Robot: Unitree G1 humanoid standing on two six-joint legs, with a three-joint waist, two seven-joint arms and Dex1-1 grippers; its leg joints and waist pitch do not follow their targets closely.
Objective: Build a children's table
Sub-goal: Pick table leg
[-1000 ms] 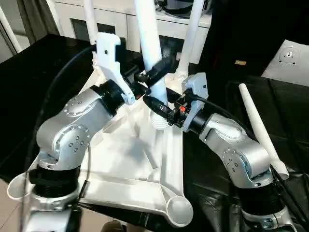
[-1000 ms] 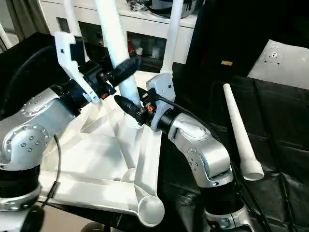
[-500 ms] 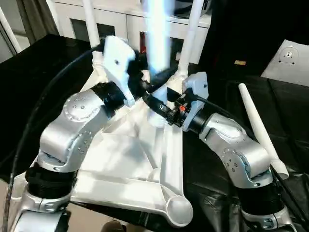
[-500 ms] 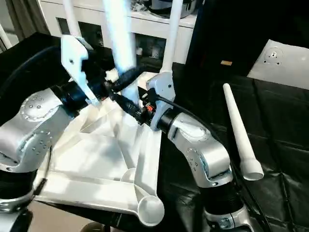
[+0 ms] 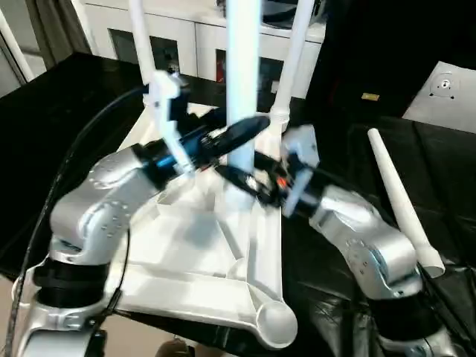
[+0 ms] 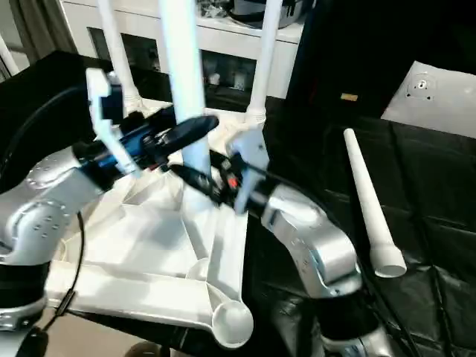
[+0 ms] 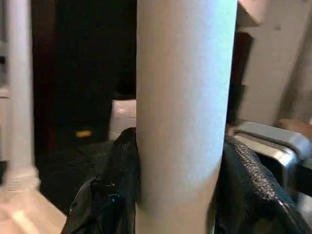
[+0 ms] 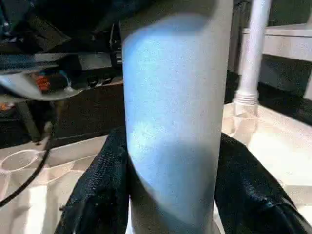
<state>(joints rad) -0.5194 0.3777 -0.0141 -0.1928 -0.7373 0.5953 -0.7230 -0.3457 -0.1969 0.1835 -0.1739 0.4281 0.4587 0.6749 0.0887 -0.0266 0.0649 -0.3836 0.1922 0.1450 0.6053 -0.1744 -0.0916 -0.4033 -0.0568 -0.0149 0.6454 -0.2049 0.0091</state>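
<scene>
Gripping upright leg [image 5: 242,82], both grippers

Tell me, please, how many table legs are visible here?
4: two thin legs upright at the tabletop's far corners, one between both grippers, one lying on the black cloth.

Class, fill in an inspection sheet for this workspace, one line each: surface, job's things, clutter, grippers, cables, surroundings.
Surface: black cloth covers the table.
Job's things: tabletop lies underside up; two legs stand in its far corner sockets; a third leg stands upright between the two grippers; the fourth leg lies loose on the cloth to the right.
Clutter: white panel at far right.
Grippers: left gripper and right gripper both have jaws closed on the third leg, left above right.
Cables: black cable loops over the left arm.
Surroundings: white cabinet behind.
</scene>
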